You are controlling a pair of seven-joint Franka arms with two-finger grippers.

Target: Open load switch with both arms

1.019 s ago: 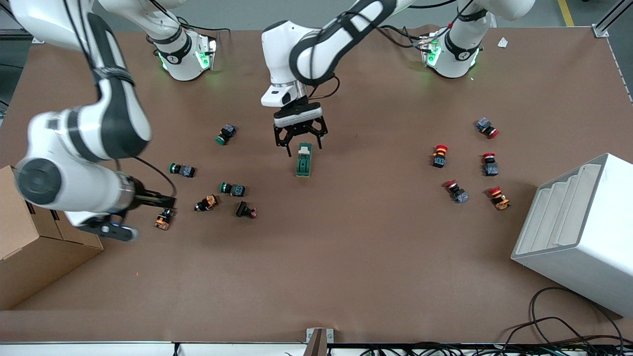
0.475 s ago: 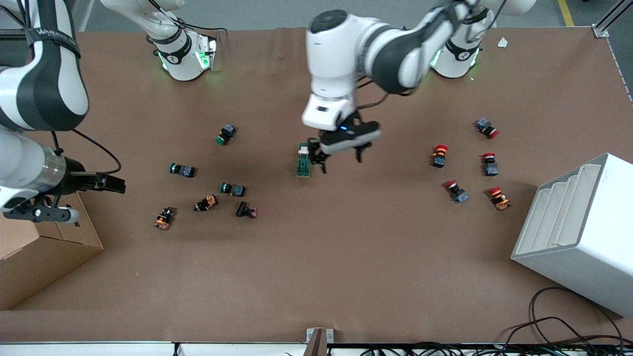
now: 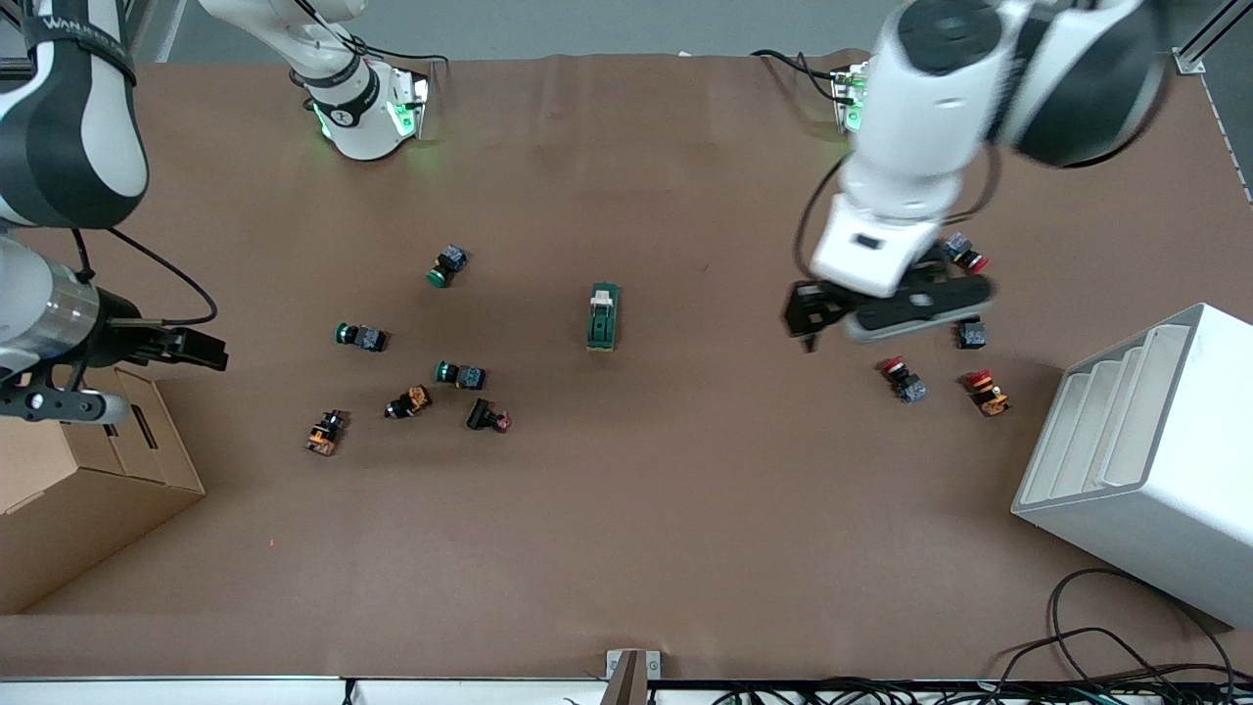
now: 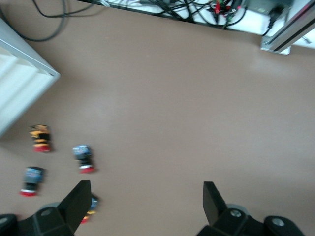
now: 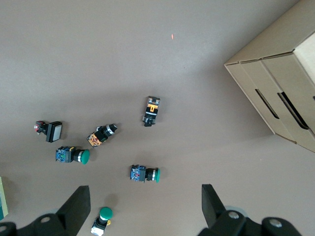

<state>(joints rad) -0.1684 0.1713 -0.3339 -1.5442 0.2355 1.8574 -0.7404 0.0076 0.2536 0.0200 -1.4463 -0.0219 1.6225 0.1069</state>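
Your left gripper [image 3: 881, 318] has swung off the switch [image 3: 602, 316] to hover, fingers wide, over the red buttons [image 3: 903, 379] — the right gripper [image 3: 191, 345], also wide, has retreated above the box [image 3: 88, 490]. The switch lies untouched mid-table; both arms look to be leaving it.

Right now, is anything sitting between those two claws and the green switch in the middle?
Nothing visible blocks either. The load switch lies alone; the left gripper hangs over red buttons, the right gripper near the cardboard box.
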